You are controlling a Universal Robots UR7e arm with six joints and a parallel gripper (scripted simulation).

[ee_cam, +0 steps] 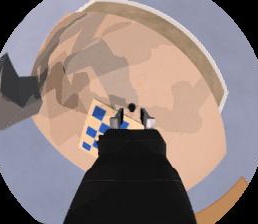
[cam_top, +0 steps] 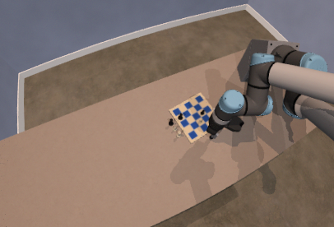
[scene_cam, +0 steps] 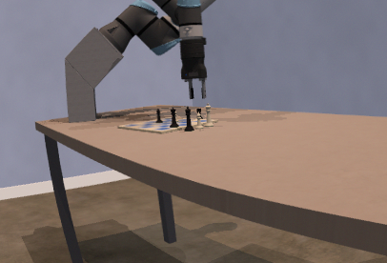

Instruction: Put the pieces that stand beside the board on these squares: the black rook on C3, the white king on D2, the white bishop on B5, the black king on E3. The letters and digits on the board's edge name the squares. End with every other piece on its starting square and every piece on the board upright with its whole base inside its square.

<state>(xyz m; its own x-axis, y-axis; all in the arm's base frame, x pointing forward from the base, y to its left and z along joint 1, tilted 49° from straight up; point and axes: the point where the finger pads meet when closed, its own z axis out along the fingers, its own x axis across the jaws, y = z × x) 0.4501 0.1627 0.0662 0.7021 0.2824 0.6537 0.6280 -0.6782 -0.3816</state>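
Note:
My gripper (scene_cam: 197,95) (ee_cam: 131,113) is open and empty, pointing down high above the table. Below it a small black piece (scene_cam: 199,111) (ee_cam: 132,107), apparently the rook, stands beside the board (cam_top: 192,141) (scene_cam: 125,128) (ee_cam: 82,145); this piece also shows in the top view (cam_top: 211,137). Along another board side stand a tall black piece (cam_top: 171,122) (scene_cam: 189,120), apparently the king, a small white piece (cam_top: 174,128) (scene_cam: 199,121), apparently the bishop, and a tall white piece (cam_top: 178,134) (scene_cam: 208,115), apparently the king. The arm hides one board corner in the top view.
Two black pieces stand on the board, one (cam_top: 180,116) (scene_cam: 173,118) near the tall black piece and one (cam_top: 202,112) (scene_cam: 158,116) farther in. A pale shape (cam_top: 201,121) on the board is too small to identify. The arm's grey pedestal (scene_cam: 82,91) (ee_cam: 19,97) stands at the table's end.

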